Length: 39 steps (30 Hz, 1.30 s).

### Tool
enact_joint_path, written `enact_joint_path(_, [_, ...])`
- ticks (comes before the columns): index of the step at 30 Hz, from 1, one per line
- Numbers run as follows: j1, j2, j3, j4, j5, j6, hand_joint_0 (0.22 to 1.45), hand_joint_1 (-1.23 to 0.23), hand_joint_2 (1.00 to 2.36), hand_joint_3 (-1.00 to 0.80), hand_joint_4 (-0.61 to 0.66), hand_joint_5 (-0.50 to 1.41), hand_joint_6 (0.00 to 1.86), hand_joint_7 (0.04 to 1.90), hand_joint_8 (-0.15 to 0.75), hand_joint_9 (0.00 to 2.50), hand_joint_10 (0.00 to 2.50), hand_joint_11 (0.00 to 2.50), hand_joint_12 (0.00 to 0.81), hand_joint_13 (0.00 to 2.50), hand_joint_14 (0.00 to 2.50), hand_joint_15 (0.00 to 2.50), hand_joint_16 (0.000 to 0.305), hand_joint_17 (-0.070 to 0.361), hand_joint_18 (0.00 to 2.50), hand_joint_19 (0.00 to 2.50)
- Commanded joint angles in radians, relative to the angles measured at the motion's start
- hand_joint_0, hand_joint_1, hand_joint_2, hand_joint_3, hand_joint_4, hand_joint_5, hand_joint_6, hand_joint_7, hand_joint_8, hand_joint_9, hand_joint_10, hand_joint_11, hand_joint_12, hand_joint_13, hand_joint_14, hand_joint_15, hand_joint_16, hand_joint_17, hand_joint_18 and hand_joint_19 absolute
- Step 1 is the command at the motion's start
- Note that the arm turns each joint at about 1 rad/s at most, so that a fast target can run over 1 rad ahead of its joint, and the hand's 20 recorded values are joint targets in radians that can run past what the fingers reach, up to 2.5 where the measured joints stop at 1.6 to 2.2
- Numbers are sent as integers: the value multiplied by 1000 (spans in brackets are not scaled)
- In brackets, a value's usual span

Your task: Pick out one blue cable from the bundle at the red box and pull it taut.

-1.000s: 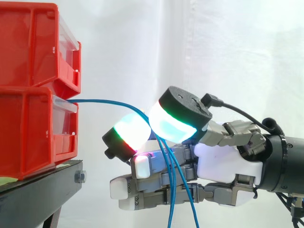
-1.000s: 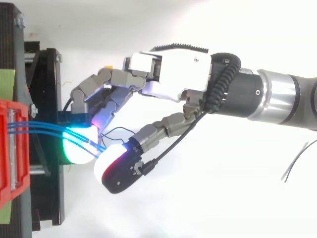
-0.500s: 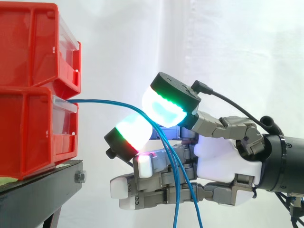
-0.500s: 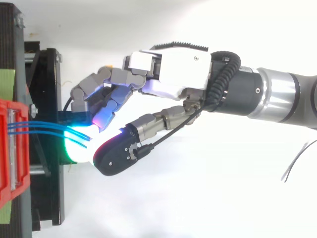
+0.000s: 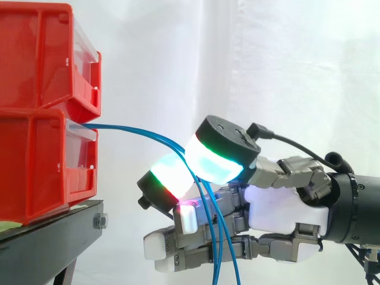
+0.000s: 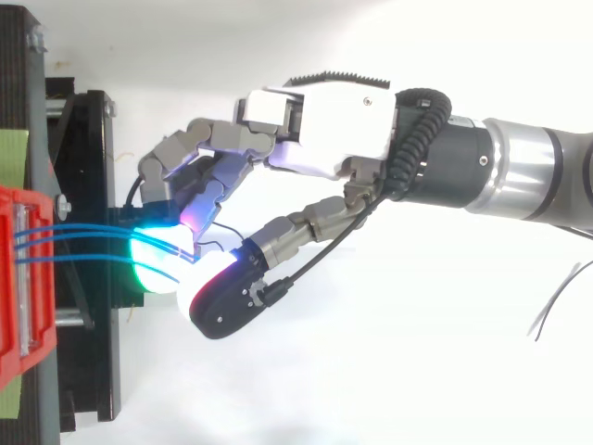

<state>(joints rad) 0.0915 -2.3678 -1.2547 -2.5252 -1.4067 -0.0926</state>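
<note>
Half a second ago, in the side view, the thumb was lifted clear above the finger. Now the thumb pad [image 5: 214, 161], glowing green and cyan, has come down against the finger pad [image 5: 171, 177], which glows green, white and red. The whole hand [image 5: 285, 208] has also moved a little to the right and lower in the frame. The thumb and one finger are closed in a pinch on the blue cables [image 5: 127, 129], which pass between the two pads. How many strands are really caught there, I cannot tell. The other fingers lie nearly straight below, pointing to the left.

The cables leave the front of the lower red bin [image 5: 35, 166] at the left of the frame. They curve to the right and downward in a slack arc into the pinch.

The side view shows that an upper red bin [image 5: 35, 53] sits on the lower one, both on the black stand [image 5: 53, 237] before the white curtain [image 5: 297, 71]. It also shows the strands hanging down behind the pinch, across the fingers, to the bottom edge.

The top view shows three separate strands [image 6: 79, 243] lying side by side as they leave the bin [image 6: 18, 306]. There the hand [image 6: 334, 125] reaches in from the right edge.
</note>
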Motion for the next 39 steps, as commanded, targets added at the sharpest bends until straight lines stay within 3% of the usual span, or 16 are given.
enact_joint_path(1, [-4, 1, 0, -12, -8, -1, 750, -917, 1000, -500, -108, -149, 919, 1098, 220, 1038, 22, 657, 106, 775, 11, 311, 6, 13, 511, 348])
enact_joint_path(9, [-10, -1, 1, -17, -26, 1, 708, -974, 1000, -500, -69, -147, 928, 1064, 206, 1079, 23, 722, 101, 785, 14, 320, 6, 14, 530, 356])
enact_joint_path(16, [-13, 1, 18, -37, -52, 1, 586, -971, 1000, -500, 39, -137, 919, 1024, 216, 1102, 24, 738, 102, 790, 12, 334, 7, 15, 526, 375])
enact_joint_path(21, [-16, 1, 34, -67, -57, 1, 528, -697, 1000, -500, 65, -133, 902, 1037, 230, 1125, 21, 716, 114, 797, 12, 345, 9, 20, 509, 399])
enact_joint_path(27, [-16, 4, 35, -75, -57, 2, 517, -573, 1000, -500, 73, -133, 890, 1027, 243, 1119, 22, 703, 120, 795, 12, 343, 9, 21, 490, 417])
enact_joint_path(31, [-18, 4, 49, -93, -57, 2, 584, -368, 1000, -500, 51, -134, 883, 1028, 234, 1121, 24, 704, 105, 784, 13, 354, 6, 15, 459, 436])
enact_joint_path(39, [-19, 4, 52, -103, -57, 4, 601, -445, 1009, -409, 66, -140, 873, 1015, 249, 1100, 24, 707, 111, 785, 13, 367, 5, 12, 446, 438])
